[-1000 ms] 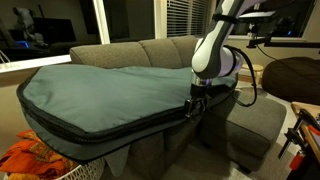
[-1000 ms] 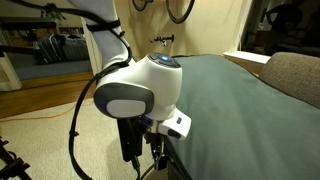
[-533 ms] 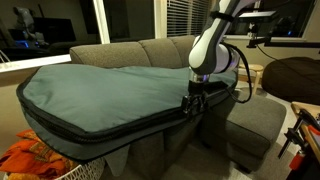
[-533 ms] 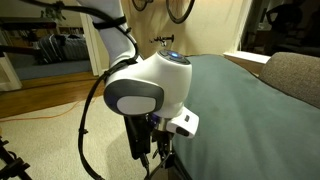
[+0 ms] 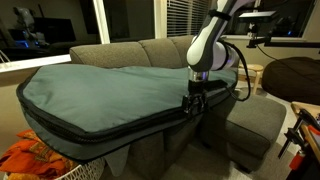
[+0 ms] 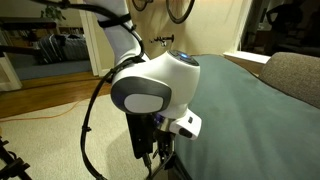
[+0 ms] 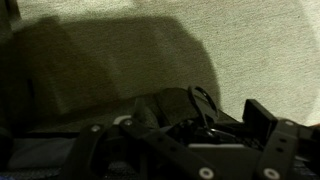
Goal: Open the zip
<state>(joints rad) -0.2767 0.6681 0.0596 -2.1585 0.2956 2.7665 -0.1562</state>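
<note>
The arm (image 5: 213,38) comes down from above the far end of the bag (image 5: 105,92), its upper links steeply raised and the last link pointing straight down. The white wrist housing (image 6: 152,88) sits just beside the bag's end, with a black cable (image 6: 86,128) looping off it on the side away from the bag.

Below the housing the gripper (image 5: 193,102) hangs at the bag's side edge, fingers pointing down at the seam. In the wrist view the fingers (image 7: 262,118) stand wide apart at the bag's edge, with nothing clamped between them. A dark loop (image 7: 204,100) sticks out from the bag's edge between them. Whether it is part of the zip cannot be told in this dim view.

The zip (image 5: 120,136) is a dark line along the bag's side edge. It curves from the end nearest the camera round the front and up to the end where the gripper hangs.

The bag lies flat across the grey sofa (image 5: 150,50), covering most of the seat. An orange cloth (image 5: 30,160) lies below the bag's near end.
</note>
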